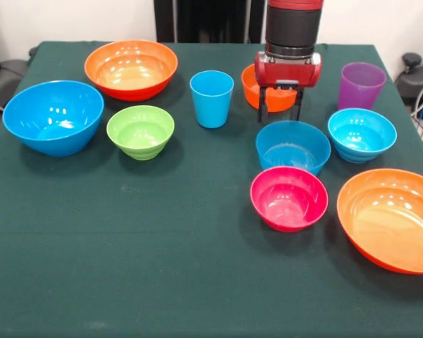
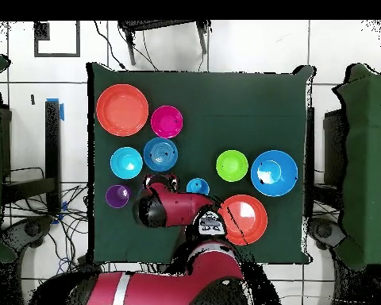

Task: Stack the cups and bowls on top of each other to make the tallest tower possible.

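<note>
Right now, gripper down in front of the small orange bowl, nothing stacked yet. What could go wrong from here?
1. The gripper is in front of the small orange bowl; its open fingers sit near the rim, so a grasp may slip or tip it.
2. The blue bowl sits just in front; a low move could knock it.
3. The purple cup and light blue cup stand on either side; a wide swing could topple them.
</note>
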`<state>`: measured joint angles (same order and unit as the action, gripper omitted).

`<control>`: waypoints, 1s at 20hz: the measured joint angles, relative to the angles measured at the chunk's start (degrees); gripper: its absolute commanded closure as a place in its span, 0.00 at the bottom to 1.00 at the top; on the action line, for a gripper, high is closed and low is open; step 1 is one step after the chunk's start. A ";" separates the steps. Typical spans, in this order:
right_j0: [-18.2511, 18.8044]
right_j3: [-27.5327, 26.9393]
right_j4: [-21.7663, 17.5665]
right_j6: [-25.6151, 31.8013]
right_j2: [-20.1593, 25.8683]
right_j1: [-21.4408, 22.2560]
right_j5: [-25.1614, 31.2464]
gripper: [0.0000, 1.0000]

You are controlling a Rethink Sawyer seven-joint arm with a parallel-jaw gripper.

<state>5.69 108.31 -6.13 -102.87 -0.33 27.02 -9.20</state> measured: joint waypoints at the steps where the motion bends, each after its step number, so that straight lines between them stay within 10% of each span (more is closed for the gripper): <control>1: 0.01 -0.04 0.00 0.00 0.00 -0.12 -0.84 0.00; 20: 1.02 -0.24 -0.01 0.00 0.27 -0.99 -4.61 0.00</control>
<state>6.71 108.07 -6.14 -102.87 -0.06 26.03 -13.81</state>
